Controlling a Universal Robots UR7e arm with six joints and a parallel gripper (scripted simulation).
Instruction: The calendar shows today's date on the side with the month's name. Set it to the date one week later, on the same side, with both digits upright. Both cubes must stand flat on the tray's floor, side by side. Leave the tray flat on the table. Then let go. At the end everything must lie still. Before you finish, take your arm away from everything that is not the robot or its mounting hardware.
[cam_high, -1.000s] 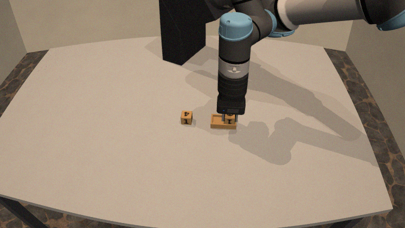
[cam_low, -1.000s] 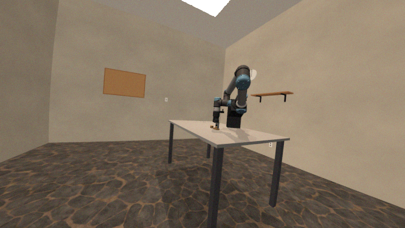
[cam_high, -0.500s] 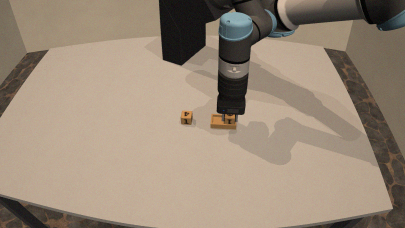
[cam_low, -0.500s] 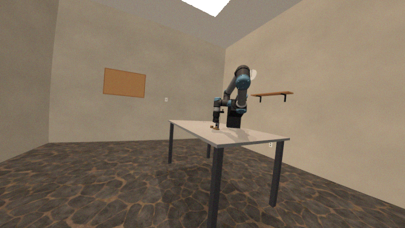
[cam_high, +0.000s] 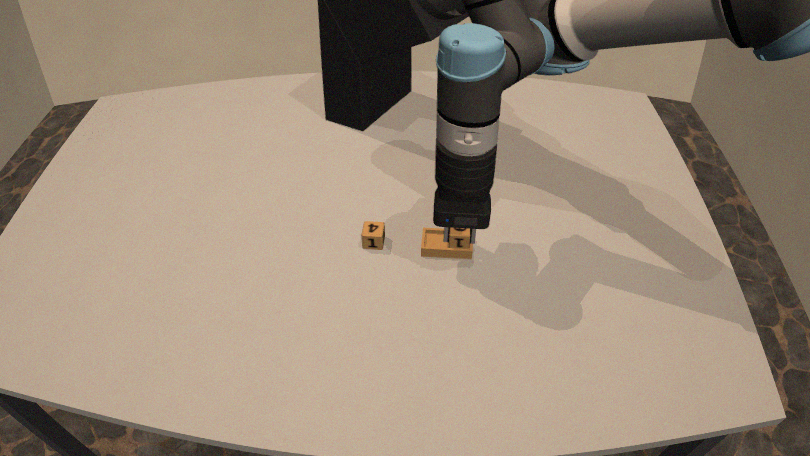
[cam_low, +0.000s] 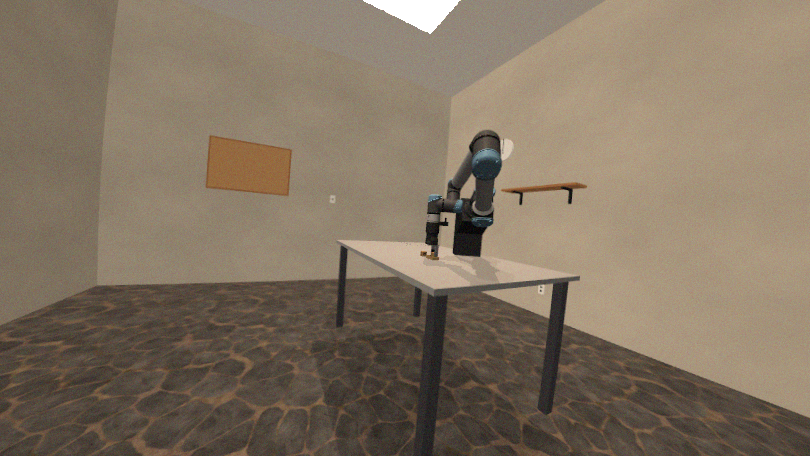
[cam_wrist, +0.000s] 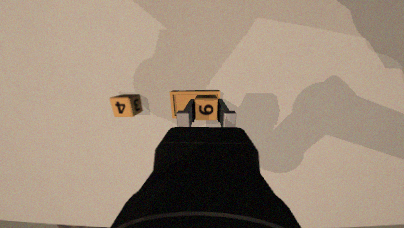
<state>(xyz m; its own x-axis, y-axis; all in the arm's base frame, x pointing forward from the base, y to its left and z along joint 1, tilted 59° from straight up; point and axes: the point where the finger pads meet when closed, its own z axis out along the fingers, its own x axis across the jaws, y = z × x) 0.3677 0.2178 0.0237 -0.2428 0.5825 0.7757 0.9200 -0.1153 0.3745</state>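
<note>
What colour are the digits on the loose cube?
Black on orange-tan wood; the loose cube shows them best in the wrist view.

Two cubes, one tray

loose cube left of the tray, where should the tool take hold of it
Come straight down and pinch two opposite side faces of the loose cube. It sits flat on the table, apart from the tray, with its sides free all round. The tool is shut on the tray cube for now.
</note>
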